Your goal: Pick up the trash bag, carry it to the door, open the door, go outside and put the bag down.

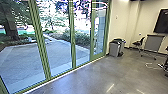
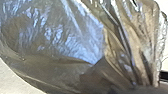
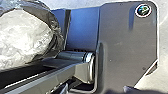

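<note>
Close to the left end effector — grip state cannot be determined — is the trash bag [image 2: 67,50]. Judged step: carrying. Next move requires steady bag clearance while approaching the glass door [image 1: 99,35], forward of that end effector.

The wide, flat, dark grey base plate [image 3: 120,50] has one rounded corner, one cut slantwise. Near the rounded corner sits a round, pale-rimmed fitting [image 3: 143,10] with a dark, greenish centre. The dark jointed bar [image 3: 53,77] has a bright, silvery joint ring [image 3: 89,57].
</note>
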